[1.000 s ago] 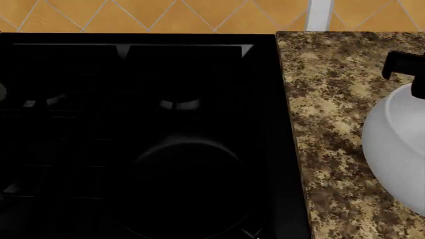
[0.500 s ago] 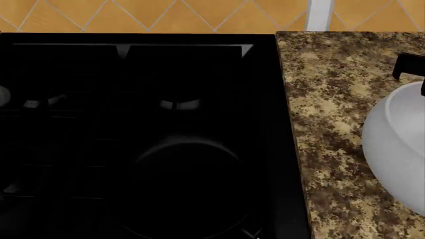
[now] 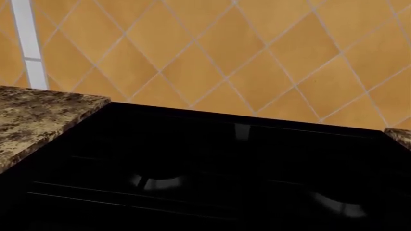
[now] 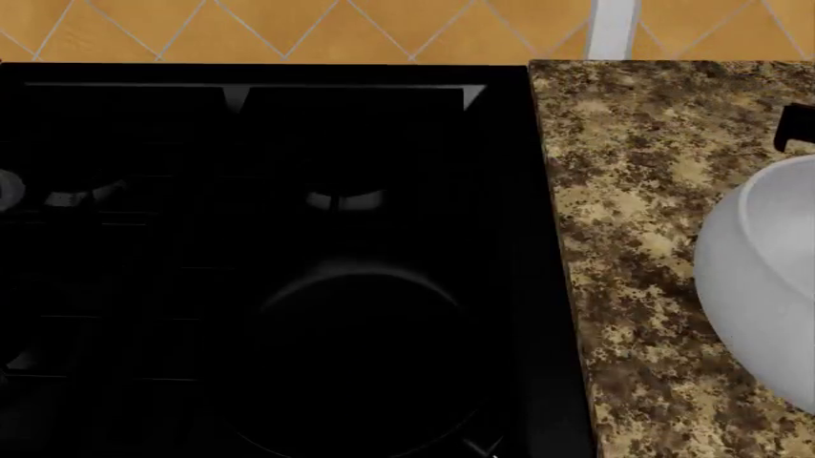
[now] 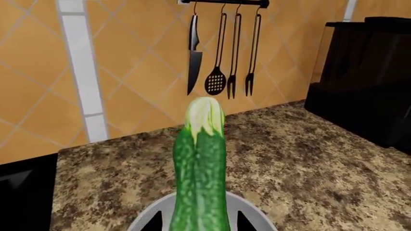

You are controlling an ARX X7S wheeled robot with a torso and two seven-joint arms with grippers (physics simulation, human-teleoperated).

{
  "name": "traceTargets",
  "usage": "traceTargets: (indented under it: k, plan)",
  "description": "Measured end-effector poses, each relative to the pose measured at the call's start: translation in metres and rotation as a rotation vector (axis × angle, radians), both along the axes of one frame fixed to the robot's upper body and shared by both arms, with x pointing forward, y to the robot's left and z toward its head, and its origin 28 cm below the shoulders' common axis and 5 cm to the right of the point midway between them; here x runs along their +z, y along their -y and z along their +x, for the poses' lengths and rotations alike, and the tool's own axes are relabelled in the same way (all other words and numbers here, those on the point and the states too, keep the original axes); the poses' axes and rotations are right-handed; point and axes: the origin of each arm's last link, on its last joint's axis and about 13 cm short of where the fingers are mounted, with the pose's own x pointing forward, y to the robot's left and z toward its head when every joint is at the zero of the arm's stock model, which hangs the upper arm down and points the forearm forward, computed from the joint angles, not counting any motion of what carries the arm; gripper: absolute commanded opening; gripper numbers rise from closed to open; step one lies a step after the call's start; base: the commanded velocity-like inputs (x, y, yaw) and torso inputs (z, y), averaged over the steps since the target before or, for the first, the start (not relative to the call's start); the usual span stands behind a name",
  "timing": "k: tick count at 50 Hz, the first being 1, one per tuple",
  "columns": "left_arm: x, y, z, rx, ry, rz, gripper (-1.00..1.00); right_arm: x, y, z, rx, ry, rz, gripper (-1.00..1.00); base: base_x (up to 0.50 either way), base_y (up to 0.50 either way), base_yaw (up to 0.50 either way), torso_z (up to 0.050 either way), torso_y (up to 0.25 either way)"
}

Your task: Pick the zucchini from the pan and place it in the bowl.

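Observation:
In the right wrist view the bright green zucchini (image 5: 199, 173) stands up between the two black fingertips (image 5: 153, 222) of my right gripper (image 5: 200, 224), pale tip pointing away. The gripper is shut on it, above the white bowl's rim (image 5: 258, 214). In the head view the bowl (image 4: 758, 286) sits at the right edge of the counter, and only a black bit of my right gripper (image 4: 799, 129) shows behind it. The black pan (image 4: 363, 286) sits on the near middle burner, with no zucchini in it. A grey bit of my left gripper shows at the left edge of the head view.
The black stovetop (image 4: 255, 143) fills the left and middle. The speckled granite counter (image 4: 637, 191) runs along its right side. A rail with a knife and utensils (image 5: 222, 48) hangs on the orange tiled wall. A black appliance (image 5: 366, 72) stands on the counter beyond.
In the head view the black part of my right gripper has slid to the right, from over the bowl's far rim to the frame's edge. Pan and bowl have not moved.

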Motion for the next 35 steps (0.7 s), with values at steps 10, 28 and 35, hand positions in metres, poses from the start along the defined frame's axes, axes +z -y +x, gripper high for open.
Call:
traceTargets:
  k: [10,28,35]
  plan:
    - [-0.001,0.001,0.0,0.0,-0.004,0.002,1.0,-0.003,0.003,0.008,-0.018,-0.003,-0.001,-1.0,0.0,0.0,0.0,0.0,0.0]
    - [-0.001,0.003,0.001,-0.002,-0.009,0.009,1.0,-0.012,0.01,0.022,-0.038,-0.014,0.018,-1.0,0.0,0.0,0.0,0.0,0.001]
    - [-0.002,0.005,0.002,-0.003,-0.01,0.011,1.0,-0.016,0.011,0.028,-0.042,-0.02,0.024,-1.0,0.0,0.0,0.0,0.0,0.0]
